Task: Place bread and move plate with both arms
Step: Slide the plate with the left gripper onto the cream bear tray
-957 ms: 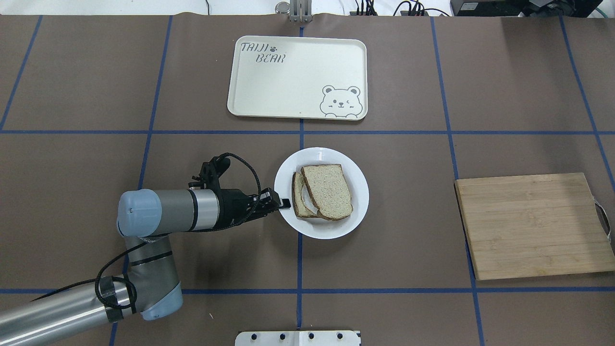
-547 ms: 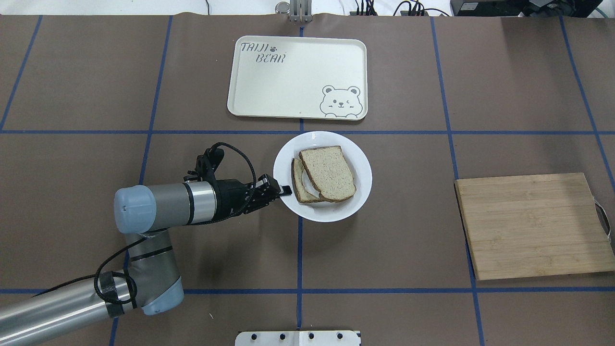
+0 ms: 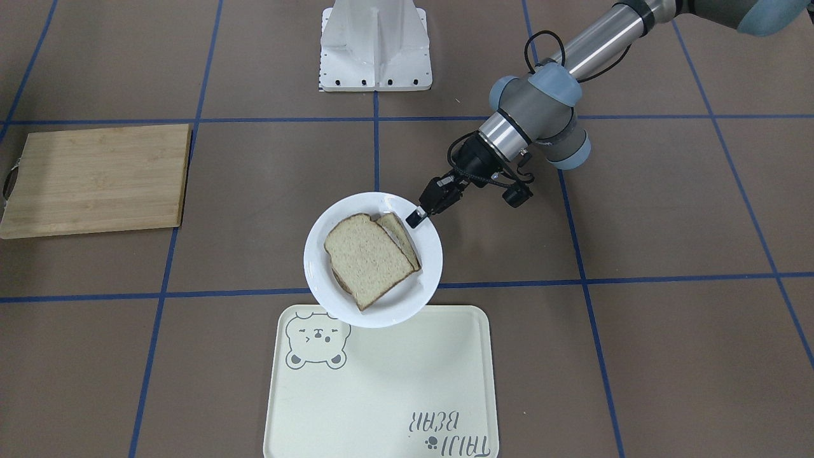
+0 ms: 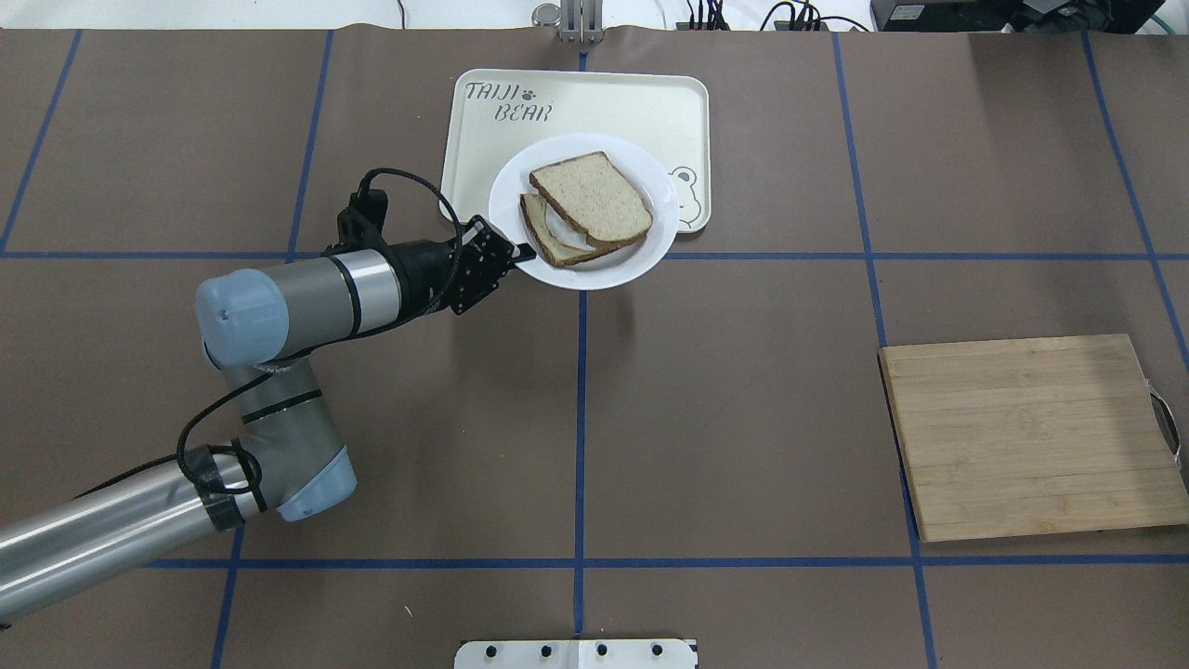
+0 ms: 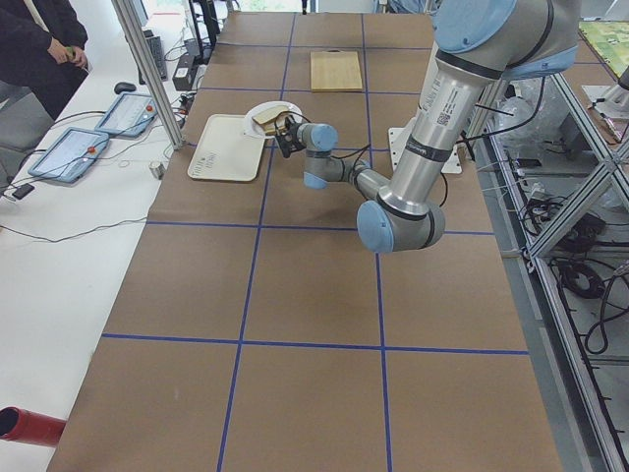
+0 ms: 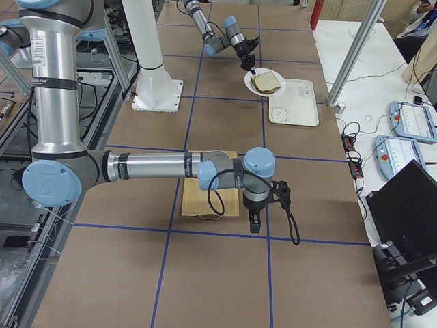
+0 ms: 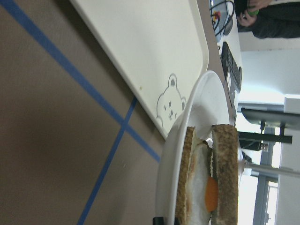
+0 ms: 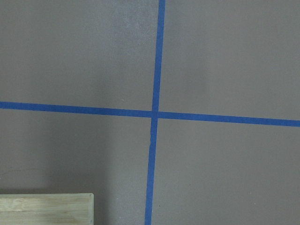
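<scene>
Wood lies nearest the robot: the cutting board (image 4: 1031, 437), with the right tool (image 6: 254, 220) just beside its edge; you cannot tell whether that tool is wide or narrow. Farther out, the left tool (image 4: 522, 252) is pinched on the near-left rim of the plate (image 4: 506, 195), which appears lifted and overhangs the near edge of the tray (image 4: 483, 158). The bread (image 4: 591, 198) lies skewed on top of the egg slice (image 4: 541, 232). Watch that single rim pinch: the glossy plate could pivot or slip, and any tilt could slide the bread off. If the plate comes down early, its underside could catch the tray's raised rim.
</scene>
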Robot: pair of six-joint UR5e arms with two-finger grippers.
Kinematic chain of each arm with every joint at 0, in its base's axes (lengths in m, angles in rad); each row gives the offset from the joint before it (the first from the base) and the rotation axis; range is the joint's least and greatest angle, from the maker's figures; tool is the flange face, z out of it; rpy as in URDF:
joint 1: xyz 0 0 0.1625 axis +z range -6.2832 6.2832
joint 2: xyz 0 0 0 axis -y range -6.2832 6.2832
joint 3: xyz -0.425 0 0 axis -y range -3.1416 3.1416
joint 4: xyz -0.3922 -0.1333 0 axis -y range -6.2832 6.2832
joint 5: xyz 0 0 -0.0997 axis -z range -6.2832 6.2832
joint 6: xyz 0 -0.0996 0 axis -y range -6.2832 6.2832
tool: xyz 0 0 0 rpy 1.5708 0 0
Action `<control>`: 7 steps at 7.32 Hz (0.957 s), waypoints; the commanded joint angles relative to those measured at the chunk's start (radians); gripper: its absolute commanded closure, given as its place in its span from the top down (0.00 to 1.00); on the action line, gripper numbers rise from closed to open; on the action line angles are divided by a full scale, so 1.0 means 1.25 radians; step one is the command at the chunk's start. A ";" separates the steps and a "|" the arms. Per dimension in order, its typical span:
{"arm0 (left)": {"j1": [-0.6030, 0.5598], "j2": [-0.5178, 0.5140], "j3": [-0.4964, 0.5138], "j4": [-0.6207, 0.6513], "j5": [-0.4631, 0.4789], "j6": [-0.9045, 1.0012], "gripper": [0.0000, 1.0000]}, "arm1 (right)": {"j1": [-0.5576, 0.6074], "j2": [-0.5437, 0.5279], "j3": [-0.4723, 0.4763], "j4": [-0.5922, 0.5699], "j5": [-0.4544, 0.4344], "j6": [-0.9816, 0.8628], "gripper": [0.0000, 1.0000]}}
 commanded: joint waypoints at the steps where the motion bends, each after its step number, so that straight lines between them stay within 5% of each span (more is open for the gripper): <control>1: -0.043 -0.120 0.129 0.105 0.068 -0.059 0.00 | 0.000 0.004 -0.001 -0.001 0.000 0.003 1.00; 4: -0.052 -0.245 0.356 0.112 0.087 -0.057 0.00 | 0.000 0.006 -0.002 -0.001 -0.004 0.004 1.00; 7: -0.043 -0.264 0.392 0.115 0.087 -0.024 0.00 | 0.000 0.006 -0.002 -0.001 -0.002 0.004 1.00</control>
